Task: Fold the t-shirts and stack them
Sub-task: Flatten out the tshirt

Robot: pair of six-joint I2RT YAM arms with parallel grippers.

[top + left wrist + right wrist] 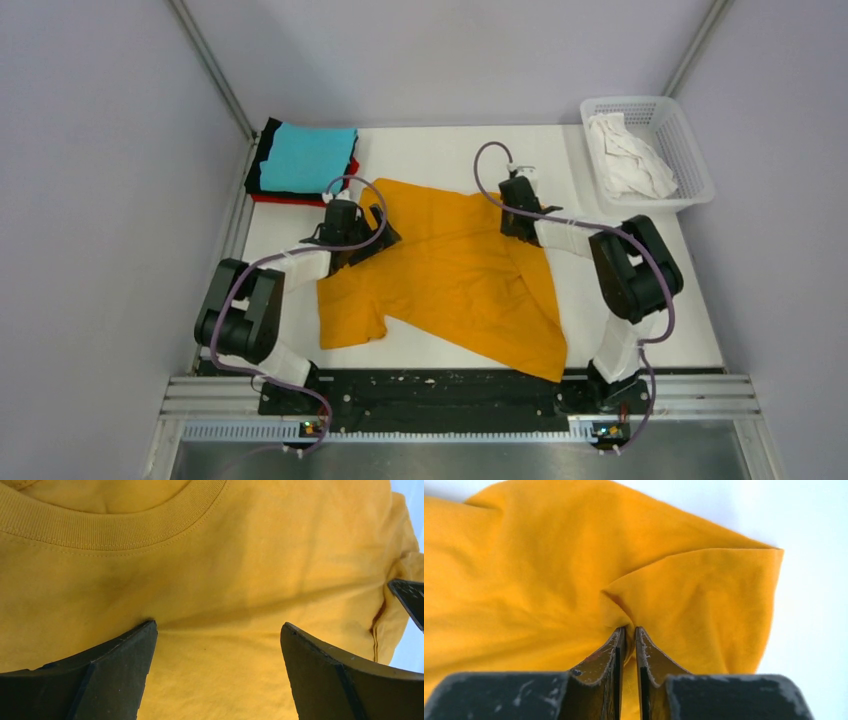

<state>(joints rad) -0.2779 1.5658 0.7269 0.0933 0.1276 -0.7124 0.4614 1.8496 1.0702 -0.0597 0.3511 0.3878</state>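
An orange-yellow t-shirt (455,275) lies spread and rumpled across the middle of the table. My left gripper (368,238) is open over its left part, just below the ribbed collar (125,527), fingers (125,655) resting on the cloth (220,605). My right gripper (513,222) is shut on a pinched fold of the same shirt (574,580) near its far right edge, by the sleeve. A folded stack at the back left shows a cyan t-shirt (307,158) on top, over a black one (262,160) and a red one (300,200). A white t-shirt (628,155) lies crumpled in the basket.
A white plastic mesh basket (690,150) stands at the back right corner. Grey walls enclose the white table (640,320) on three sides. A black rail with both arm bases runs along the near edge (430,395).
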